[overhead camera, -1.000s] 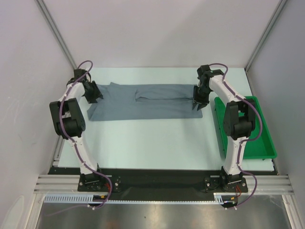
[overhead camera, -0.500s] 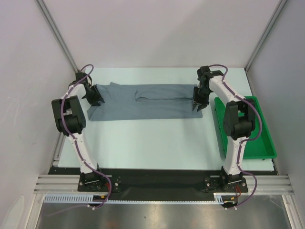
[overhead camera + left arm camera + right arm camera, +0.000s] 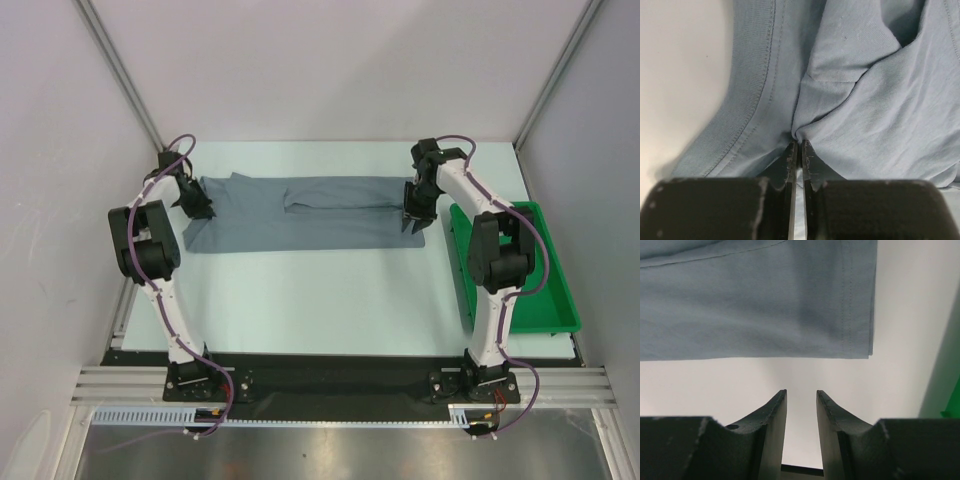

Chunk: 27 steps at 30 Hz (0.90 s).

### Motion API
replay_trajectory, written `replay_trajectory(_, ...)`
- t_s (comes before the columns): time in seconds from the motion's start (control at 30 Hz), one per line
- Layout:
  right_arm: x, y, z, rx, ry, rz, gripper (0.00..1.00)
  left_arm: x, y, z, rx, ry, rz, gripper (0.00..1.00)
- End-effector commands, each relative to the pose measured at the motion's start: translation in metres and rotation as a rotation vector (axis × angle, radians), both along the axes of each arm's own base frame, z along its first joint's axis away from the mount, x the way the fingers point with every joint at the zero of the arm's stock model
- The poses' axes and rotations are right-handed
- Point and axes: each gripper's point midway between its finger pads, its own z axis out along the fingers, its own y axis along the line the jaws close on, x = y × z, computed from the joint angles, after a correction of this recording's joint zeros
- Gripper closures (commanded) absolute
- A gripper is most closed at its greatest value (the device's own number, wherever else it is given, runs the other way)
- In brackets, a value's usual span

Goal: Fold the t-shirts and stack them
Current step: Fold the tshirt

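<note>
The t-shirt (image 3: 875,100) is soft, matt cloth of a fine knit, slate blue-grey. Its edge band (image 3: 752,85) is a thicker strip with two rows of stitching, and the hem (image 3: 855,300) also carries a double seam. The table (image 3: 330,290) is smooth, pale and matt. The left gripper (image 3: 799,146) has matt black fingers (image 3: 815,170) that look like hard plastic, scuffed pale along the edges; the right gripper (image 3: 801,395) has the same finish. The green tray (image 3: 563,322) is smooth plastic with a slight sheen. The metal sheet (image 3: 330,455) is brushed and dully reflective.
</note>
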Motion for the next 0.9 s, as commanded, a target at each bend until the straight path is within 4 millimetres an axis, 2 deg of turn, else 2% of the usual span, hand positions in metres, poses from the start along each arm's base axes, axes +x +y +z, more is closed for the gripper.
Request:
replay_trajectory(0.0, 0.000, 0.005, 0.021, 0.019, -0.056, 0.002, 0.64, 0.006, 0.005, 0.029, 0.020, -0.071, 0.004, 0.92)
replay_trajectory(0.13, -0.001, 0.008, 0.021, 0.018, -0.055, 0.006, 0.64, 0.002, 0.007, 0.038, 0.040, -0.075, 0.002, 0.96)
replay_trajectory(0.33, -0.002, 0.011, 0.019, 0.020, -0.053, 0.006, 0.64, -0.007, 0.003, 0.049, 0.038, -0.094, -0.011, 0.97)
replay_trajectory(0.67, -0.003, 0.014, 0.017, 0.015, -0.048, 0.015, 0.64, -0.029, -0.004, 0.035, 0.025, -0.065, -0.011, 0.99)
replay_trajectory(0.87, -0.004, 0.014, 0.015, 0.011, -0.044, 0.016, 0.64, -0.028, -0.003, 0.023, 0.022, -0.036, -0.005, 0.98)
